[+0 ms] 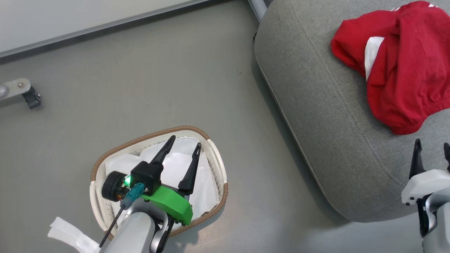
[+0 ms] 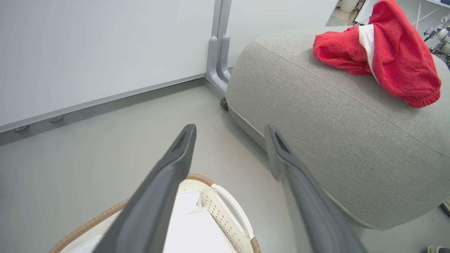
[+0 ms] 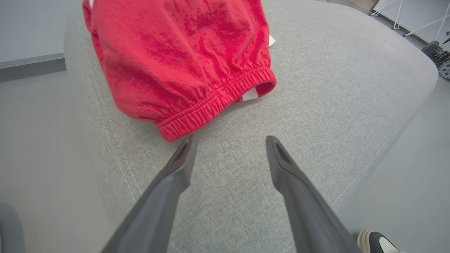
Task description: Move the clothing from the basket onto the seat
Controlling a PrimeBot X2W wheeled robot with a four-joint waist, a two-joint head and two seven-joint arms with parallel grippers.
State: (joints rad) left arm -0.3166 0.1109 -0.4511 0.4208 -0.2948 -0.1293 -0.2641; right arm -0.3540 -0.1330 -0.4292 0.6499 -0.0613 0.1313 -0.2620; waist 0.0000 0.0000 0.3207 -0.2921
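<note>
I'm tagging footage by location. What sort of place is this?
Probably a lab or test room, not a home: a bare smooth grey floor, a white partition panel on a grey metal foot, and one large grey woven-fabric seat.

The left end effector (image 1: 185, 140) covered much of the basket (image 1: 105, 154) floor and near rim. The clothing (image 1: 397, 63) ran past the head view's top and right edges, as did the seat (image 1: 316, 105). Whether the heap was one garment or two could not be told. A shoe (image 3: 378, 242) was cropped by the right wrist view's bottom edge.
</note>
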